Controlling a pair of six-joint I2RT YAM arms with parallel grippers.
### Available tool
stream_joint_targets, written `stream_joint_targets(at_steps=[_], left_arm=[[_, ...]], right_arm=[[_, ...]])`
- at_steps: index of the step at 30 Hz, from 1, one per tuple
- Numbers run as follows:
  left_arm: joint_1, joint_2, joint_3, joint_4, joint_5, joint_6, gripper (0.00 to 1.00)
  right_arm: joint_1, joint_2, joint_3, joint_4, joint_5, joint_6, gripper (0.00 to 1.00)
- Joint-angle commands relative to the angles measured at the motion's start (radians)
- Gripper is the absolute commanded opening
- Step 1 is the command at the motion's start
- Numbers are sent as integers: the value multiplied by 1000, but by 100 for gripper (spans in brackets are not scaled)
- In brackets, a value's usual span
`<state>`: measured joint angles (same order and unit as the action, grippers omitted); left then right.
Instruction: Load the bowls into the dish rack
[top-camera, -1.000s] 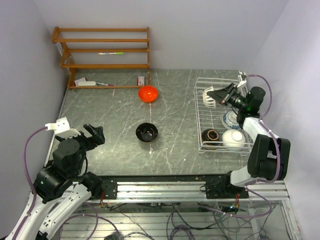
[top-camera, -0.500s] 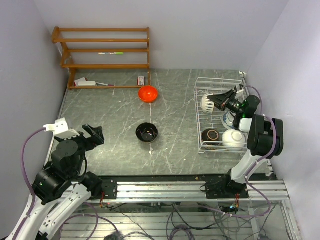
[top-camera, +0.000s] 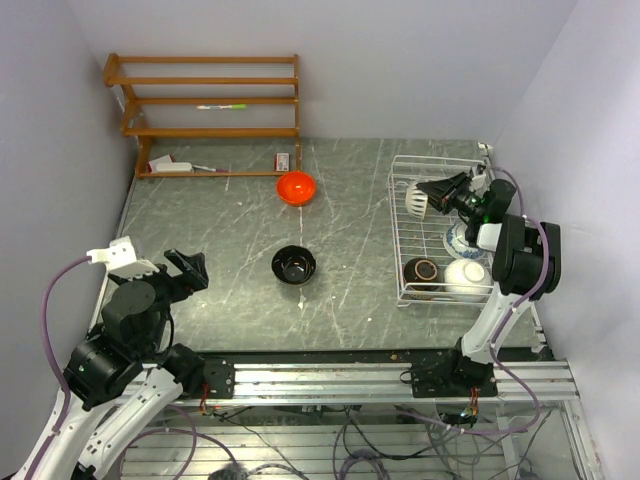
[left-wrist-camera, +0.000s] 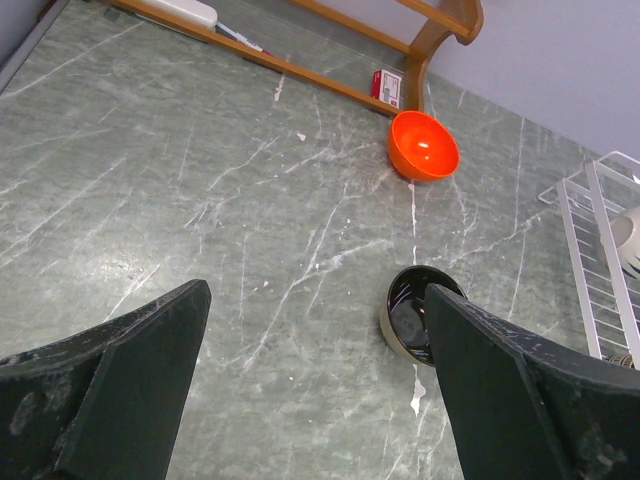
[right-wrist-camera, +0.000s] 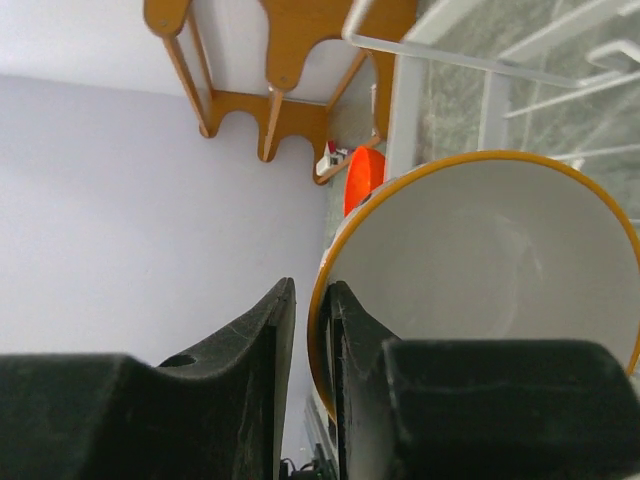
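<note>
cream bowl (right-wrist-camera: 480, 260), amber rim, tilted over dish rack (top-camera: 396, 240), being released by right gripper (right-wrist-camera: 310, 300), left gripper (left-wrist-camera: 315, 295) wide

A robotics lab test cell. Plain pale walls (top-camera: 400, 60) enclose a grey stone-patterned table (top-camera: 220, 220); the left arm (top-camera: 120, 340) and right arm (top-camera: 520, 270) mount on a metal rail (top-camera: 330, 378) above loose cables (top-camera: 300, 440).

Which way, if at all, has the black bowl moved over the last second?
No. The black bowl sits in the same spot on the table, equally far from the dish rack's left edge.
</note>
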<state>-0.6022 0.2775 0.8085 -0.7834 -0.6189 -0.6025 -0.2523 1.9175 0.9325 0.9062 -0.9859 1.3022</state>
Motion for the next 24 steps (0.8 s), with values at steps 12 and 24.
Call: stream_joint_targets(at_steps=[12, 24], left_arm=[[-7, -12, 17, 9, -25, -8, 99], [-6, -13, 17, 9, -24, -8, 99]], right_arm=[[10, 84, 1, 226, 27, 187, 23], [21, -197, 171, -680, 260, -494, 42]])
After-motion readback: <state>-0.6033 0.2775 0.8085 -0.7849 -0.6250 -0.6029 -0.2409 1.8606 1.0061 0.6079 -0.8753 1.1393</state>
